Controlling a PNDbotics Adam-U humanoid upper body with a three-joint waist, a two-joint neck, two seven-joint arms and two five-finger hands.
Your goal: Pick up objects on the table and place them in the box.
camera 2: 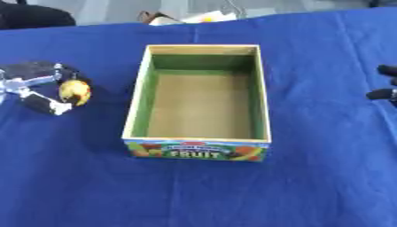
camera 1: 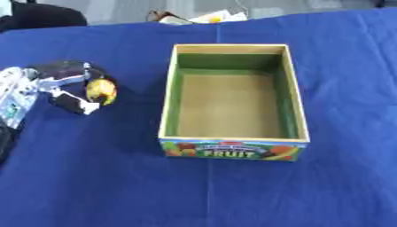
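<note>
Box: open wooden box [camera 1: 233,141] with green inner walls and a "FRUIT" label on its near end, standing on the blue tablecloth [camera 1: 232,195]; nothing visible inside.
Left hand: the left hand [camera 1: 68,88], left of the box, fingers curled round a small yellow rounded object with dark patches [camera 1: 102,91].
Right hand: the right hand [camera 2: 385,86], only dark fingertips at the right edge; finger state cannot be told.
Far edge: indistinct yellow-and-white clutter [camera 1: 203,17] beyond the cloth.

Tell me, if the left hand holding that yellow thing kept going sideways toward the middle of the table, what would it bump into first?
Probably the near left wall of the fruit box. The left hand, curled round the yellow object, sits beside it with only blue cloth between; it is low over the table, so it would not pass over.
</note>
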